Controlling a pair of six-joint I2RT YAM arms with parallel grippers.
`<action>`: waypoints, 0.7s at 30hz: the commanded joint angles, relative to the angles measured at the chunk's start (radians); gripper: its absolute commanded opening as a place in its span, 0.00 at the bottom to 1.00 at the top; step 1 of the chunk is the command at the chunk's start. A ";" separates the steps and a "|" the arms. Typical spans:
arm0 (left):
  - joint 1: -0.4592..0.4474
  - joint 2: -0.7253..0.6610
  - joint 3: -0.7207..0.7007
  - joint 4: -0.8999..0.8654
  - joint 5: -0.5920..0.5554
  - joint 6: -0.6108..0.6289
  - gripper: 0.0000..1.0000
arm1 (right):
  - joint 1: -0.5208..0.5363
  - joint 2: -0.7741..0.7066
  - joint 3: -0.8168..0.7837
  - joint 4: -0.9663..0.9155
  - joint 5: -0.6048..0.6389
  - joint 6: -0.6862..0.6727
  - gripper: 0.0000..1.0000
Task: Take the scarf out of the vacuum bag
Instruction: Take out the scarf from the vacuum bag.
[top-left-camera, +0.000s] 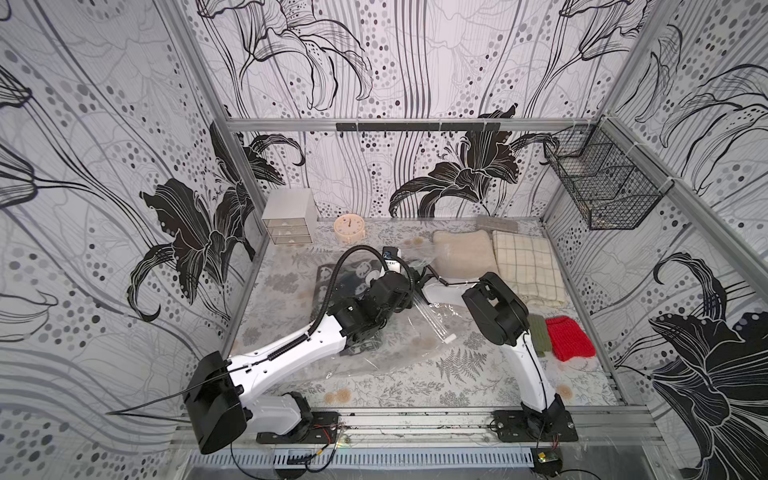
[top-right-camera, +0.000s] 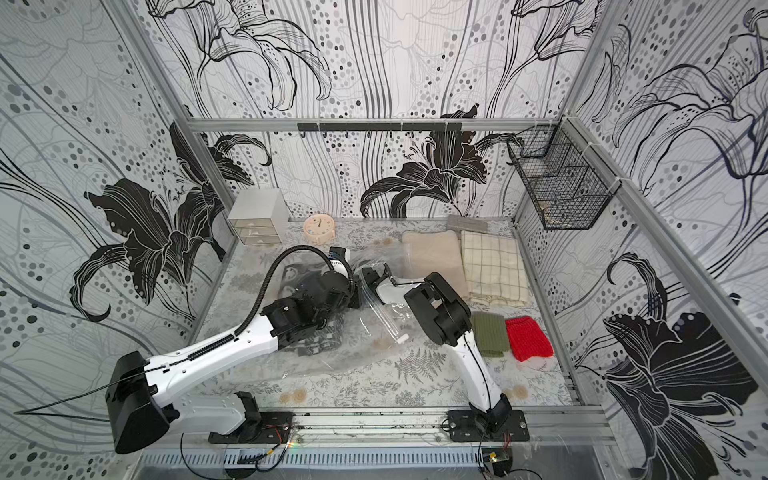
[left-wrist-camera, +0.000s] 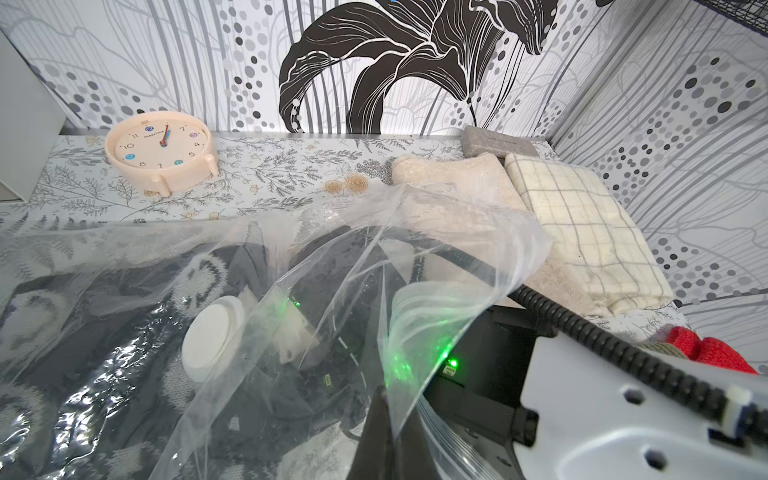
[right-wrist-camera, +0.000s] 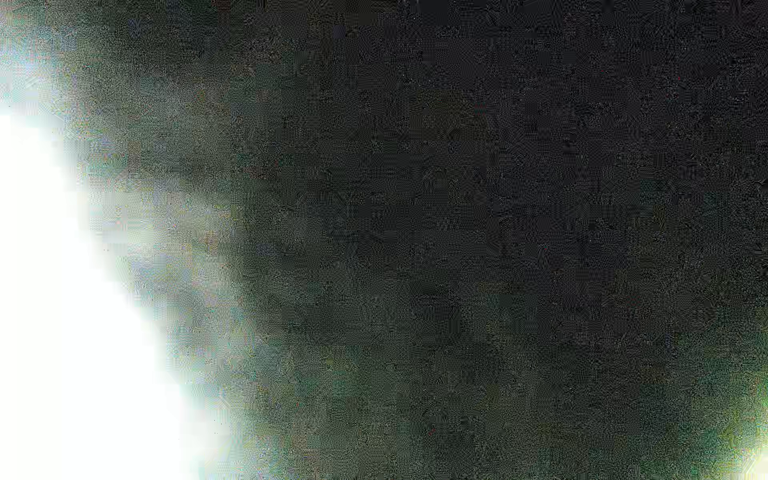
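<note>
The vacuum bag (top-left-camera: 419, 332) is clear crinkly plastic lying mid-table, with its white zip slider (top-left-camera: 451, 338) toward the front and its round white valve disc (left-wrist-camera: 212, 332) on top. Inside it lies the scarf (left-wrist-camera: 83, 328), a dark knit with pale patterns, which also shows in both top views (top-right-camera: 297, 272). My left gripper (left-wrist-camera: 388, 409) is shut on the bag's upper sheet and holds it raised near the mouth. My right arm (top-left-camera: 440, 289) reaches into the bag's mouth. Its gripper is hidden under my left wrist, and the right wrist view is only dark blur.
At the back stand a small drawer unit (top-left-camera: 289, 216), a peach clock (top-left-camera: 349, 227) and a grey block (top-left-camera: 496, 224). On the right lie a beige towel (top-left-camera: 459, 249), a checked cloth (top-left-camera: 528, 266), a green cloth (top-left-camera: 538, 332) and a red knit (top-left-camera: 569, 336). A wire basket (top-left-camera: 598, 183) hangs on the right wall.
</note>
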 joint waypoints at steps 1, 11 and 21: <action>0.003 -0.013 -0.014 0.006 -0.014 -0.003 0.00 | 0.008 0.054 0.005 -0.059 0.009 0.019 0.00; 0.012 0.022 -0.033 0.024 -0.003 -0.013 0.00 | 0.004 0.001 -0.051 -0.049 -0.027 -0.021 0.00; 0.013 0.044 -0.030 0.038 0.008 -0.021 0.00 | -0.046 -0.122 -0.200 -0.003 -0.006 -0.040 0.00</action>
